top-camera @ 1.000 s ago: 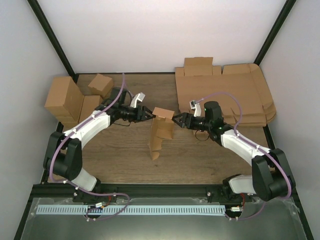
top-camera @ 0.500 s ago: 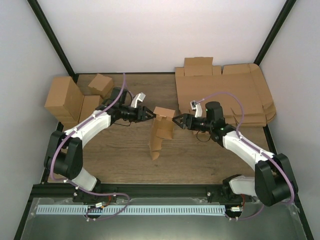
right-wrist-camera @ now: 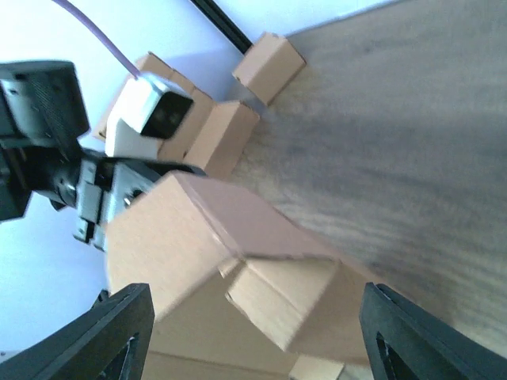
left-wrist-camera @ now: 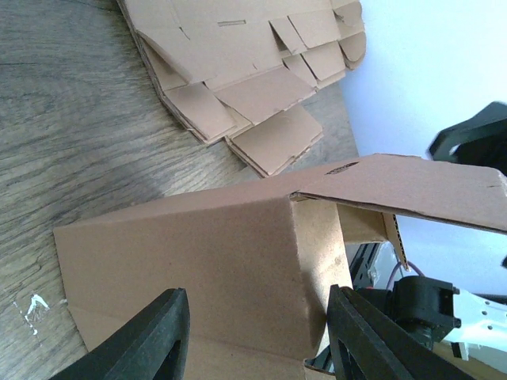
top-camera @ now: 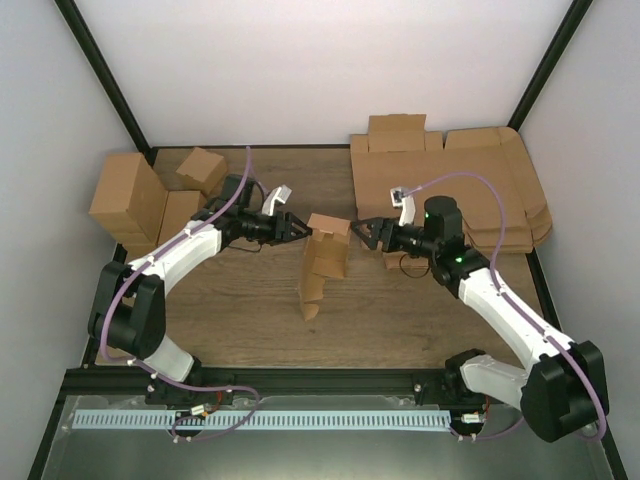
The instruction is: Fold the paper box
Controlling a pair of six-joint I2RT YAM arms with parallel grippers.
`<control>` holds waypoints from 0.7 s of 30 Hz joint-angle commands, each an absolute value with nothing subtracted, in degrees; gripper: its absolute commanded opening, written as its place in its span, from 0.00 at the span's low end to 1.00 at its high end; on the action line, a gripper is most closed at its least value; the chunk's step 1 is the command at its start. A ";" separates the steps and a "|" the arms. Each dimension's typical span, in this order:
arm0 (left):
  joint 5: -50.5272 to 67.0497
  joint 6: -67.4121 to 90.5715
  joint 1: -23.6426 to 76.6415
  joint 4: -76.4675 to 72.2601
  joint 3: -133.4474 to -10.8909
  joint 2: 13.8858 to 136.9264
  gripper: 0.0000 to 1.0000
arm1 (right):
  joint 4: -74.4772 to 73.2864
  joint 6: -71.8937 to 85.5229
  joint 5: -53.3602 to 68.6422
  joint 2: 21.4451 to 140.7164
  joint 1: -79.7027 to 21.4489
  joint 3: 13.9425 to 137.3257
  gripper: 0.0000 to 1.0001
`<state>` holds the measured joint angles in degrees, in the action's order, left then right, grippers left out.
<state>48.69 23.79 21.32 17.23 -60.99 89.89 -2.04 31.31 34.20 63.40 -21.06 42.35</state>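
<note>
Table: carries the stock and the workpiece. Both arms are bolted at its near edge.
Sheet pile: lies flat at the far right, beside the right arm. It is judged to be the supply of unfolded blanks.
Folded boxes: grouped at the far left against the wall, well apart from the working zone. They are judged to be finished units set aside.
Paper box: stands on end at the table centre, between the two grippers, leaning slightly, lower end on the wood. This posture presents its open upper end at gripper height.
Top flap: raised, not tucked in. Closing this end is judged the step in hand.
Left gripper: set at the upper left side of the box, jaws part-way apart with cardboard between the fingers. Whether the pads press it cannot be told. Judged role: steadying.
Right gripper: just right of the flap, not touching, jaws wide apart and empty. It is judged placed to push the flap over.
Count: one table; one sheet pile; at least three folded boxes; one paper box; two arms; two grippers.
</note>
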 commanded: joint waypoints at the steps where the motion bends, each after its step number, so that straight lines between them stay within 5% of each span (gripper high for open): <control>1: 49.74 22.54 21.62 17.05 -61.33 89.57 0.50 | -4.01 27.81 32.07 63.38 -20.48 49.23 0.75; 21: 49.59 21.99 21.72 18.09 -61.52 89.39 0.50 | -17.93 2.54 38.96 82.74 -24.91 69.30 0.70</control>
